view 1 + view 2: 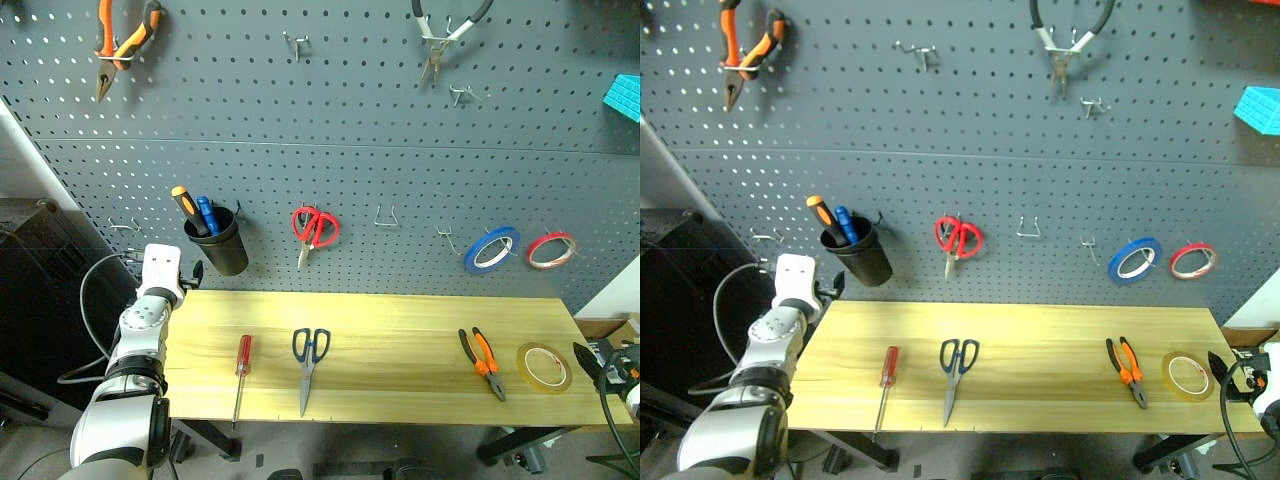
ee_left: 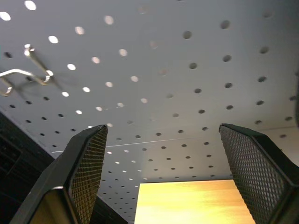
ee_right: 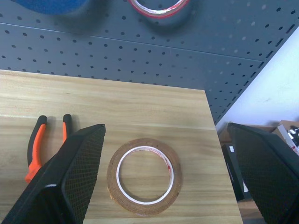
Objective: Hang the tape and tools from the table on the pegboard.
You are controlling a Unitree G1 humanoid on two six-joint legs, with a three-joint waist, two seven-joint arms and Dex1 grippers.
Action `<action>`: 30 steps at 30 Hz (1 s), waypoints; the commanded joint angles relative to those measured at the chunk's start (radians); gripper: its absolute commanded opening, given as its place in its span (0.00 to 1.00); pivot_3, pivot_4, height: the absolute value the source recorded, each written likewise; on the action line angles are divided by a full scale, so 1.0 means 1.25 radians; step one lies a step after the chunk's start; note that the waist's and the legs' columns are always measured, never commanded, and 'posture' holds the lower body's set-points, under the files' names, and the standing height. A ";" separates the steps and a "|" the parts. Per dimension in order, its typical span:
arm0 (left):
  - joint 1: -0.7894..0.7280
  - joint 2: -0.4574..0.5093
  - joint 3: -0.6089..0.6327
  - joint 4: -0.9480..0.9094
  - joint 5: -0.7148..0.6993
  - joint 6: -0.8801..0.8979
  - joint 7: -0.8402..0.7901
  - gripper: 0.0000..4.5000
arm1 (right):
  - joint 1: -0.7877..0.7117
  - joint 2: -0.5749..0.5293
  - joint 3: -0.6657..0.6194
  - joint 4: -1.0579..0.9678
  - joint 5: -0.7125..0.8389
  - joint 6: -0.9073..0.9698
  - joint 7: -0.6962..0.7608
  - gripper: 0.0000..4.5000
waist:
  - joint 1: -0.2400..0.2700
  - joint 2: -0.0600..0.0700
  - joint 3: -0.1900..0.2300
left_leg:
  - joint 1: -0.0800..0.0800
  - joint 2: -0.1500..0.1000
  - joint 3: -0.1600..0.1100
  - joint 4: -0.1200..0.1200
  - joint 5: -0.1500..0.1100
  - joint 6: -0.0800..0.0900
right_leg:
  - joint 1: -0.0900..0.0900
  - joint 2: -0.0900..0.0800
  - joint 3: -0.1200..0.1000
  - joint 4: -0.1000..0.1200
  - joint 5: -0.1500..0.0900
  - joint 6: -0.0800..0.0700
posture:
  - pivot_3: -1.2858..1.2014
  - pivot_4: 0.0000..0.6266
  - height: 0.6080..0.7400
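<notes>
On the light wood table [image 1: 400, 318] lie a red-handled screwdriver [image 1: 241, 365], blue-handled scissors [image 1: 309, 360], small orange-and-black pliers [image 1: 483, 362] and, furthest right, the yellow-tan tape [image 1: 544, 365]. The dark grey pegboard [image 1: 350, 150] rises behind them. My right gripper [image 3: 166, 129] is open at the table's right end, just short of the tape [image 3: 145, 176], with the pliers [image 3: 37, 144] beside it. My left gripper [image 2: 162, 128] is open with nothing between its fingers, at the table's far left corner facing the pegboard near a bare hook [image 2: 25, 72].
On the pegboard hang a black cup of screwdrivers [image 1: 218, 240], red scissors [image 1: 315, 227], a blue tape roll [image 1: 491, 248], a red tape roll [image 1: 551, 249], orange long-nose pliers [image 1: 122, 42] and black-handled pliers [image 1: 445, 30]. Bare hooks [image 1: 387, 215] sit between the scissors and the rolls.
</notes>
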 commanded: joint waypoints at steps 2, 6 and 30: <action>0.000 0.015 0.003 -0.009 0.008 -0.016 0.022 0.90 | -0.013 -0.011 -0.016 -0.020 0.009 -0.003 -0.002 1.00 | 0.000 0.000 -0.001 | 0.000 0.000 0.000 0.000 0.000 0.000 | 0.000 0.000 0.000 0.000 0.000 0.000 | 0.52 0.01 1.00; 0.008 0.020 0.006 -0.009 0.007 -0.007 0.036 0.90 | -0.017 -0.013 -0.014 -0.011 0.006 -0.007 0.001 1.00 | 0.000 0.000 -0.001 | 0.000 0.000 0.000 0.000 0.000 0.000 | 0.000 0.000 0.000 0.000 0.000 0.000 | 0.52 0.01 1.00; 0.324 -0.024 -0.286 -0.797 -0.026 0.356 -0.452 0.90 | 0.013 -0.009 0.123 -0.342 0.061 0.396 -0.071 1.00 | -0.003 0.004 0.043 | -0.001 -0.001 -0.005 0.001 0.000 0.001 | 0.001 0.000 0.002 0.001 0.000 -0.001 | 0.49 0.25 1.00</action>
